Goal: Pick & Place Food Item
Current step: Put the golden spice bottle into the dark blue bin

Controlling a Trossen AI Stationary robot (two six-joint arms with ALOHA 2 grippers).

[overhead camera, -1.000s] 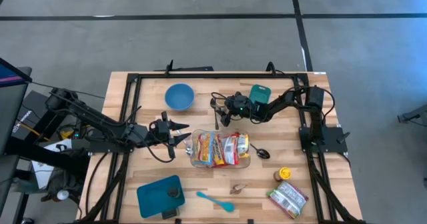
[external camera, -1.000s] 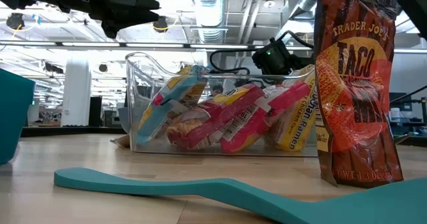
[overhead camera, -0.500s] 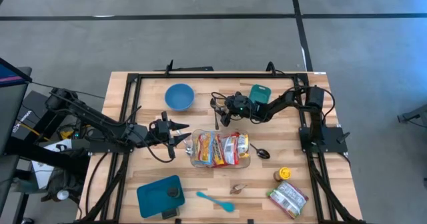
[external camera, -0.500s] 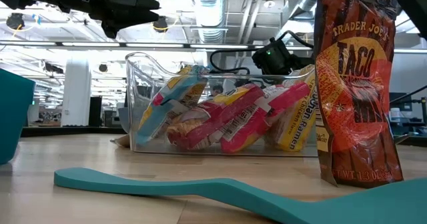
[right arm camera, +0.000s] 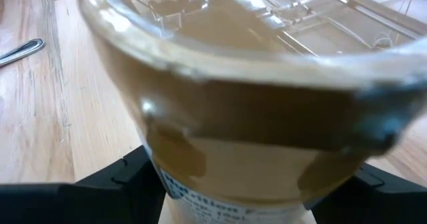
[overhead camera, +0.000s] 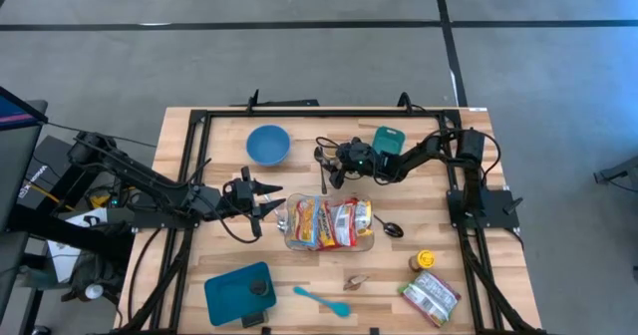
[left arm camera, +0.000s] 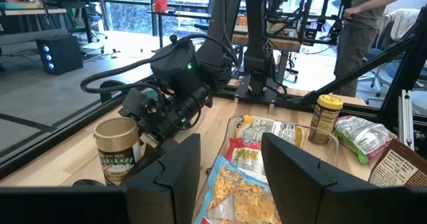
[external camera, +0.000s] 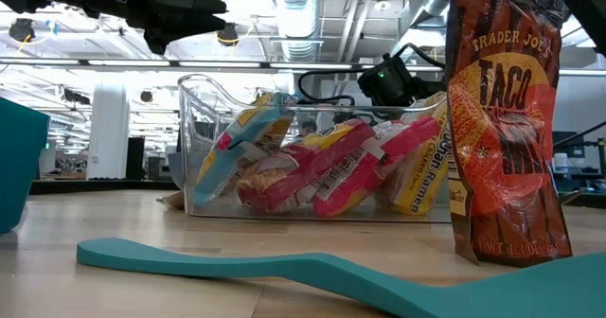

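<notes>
A brown paper food cup (left arm camera: 117, 149) with a clear lid stands upright on the far middle of the table, and my right gripper (overhead camera: 330, 167) is shut on it. In the right wrist view the cup (right arm camera: 253, 97) fills the frame. A clear bin (overhead camera: 329, 223) at the table's middle holds several ramen packets (external camera: 322, 171). My left gripper (overhead camera: 267, 197) hovers level just left of the bin, open, with nothing between its fingers (left arm camera: 167, 171). My right gripper has the cup's lower side wall (right arm camera: 167, 179) between its two fingers (right arm camera: 123, 181), one on each side. It comes from the table's right, slanting a little downward. The cup stays upright; my left finger hides its base in the left wrist view.
A blue bowl (overhead camera: 267, 144) and a teal lid (overhead camera: 389, 139) lie at the far side, and a spoon (overhead camera: 323, 180) by the cup. Near the front are a teal tray (overhead camera: 239, 291), a teal spatula (overhead camera: 321, 300), a spoon (overhead camera: 387, 227), a yellow-lidded jar (overhead camera: 426, 261) and a taco bag (external camera: 502, 119).
</notes>
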